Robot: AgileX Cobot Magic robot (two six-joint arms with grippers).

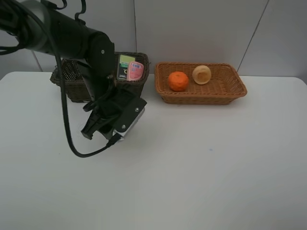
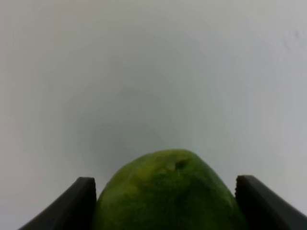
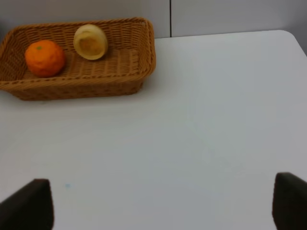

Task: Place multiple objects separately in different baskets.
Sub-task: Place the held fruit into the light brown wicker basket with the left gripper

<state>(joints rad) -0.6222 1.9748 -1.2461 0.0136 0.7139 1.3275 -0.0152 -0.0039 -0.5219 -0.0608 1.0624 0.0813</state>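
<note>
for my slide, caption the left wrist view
Green fruit sits between the left pincer fingers above the white table.

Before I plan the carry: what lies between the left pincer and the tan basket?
Bare white table, seen in the exterior high view. The left pincer holds the green fruit; the tan basket sits apart.

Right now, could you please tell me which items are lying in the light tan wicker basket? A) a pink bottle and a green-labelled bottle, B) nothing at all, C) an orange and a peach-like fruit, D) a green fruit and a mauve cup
C: the exterior high view shows the orange and the pale peach-like fruit inside the light tan wicker basket, and the right wrist view shows the same pair.
</note>
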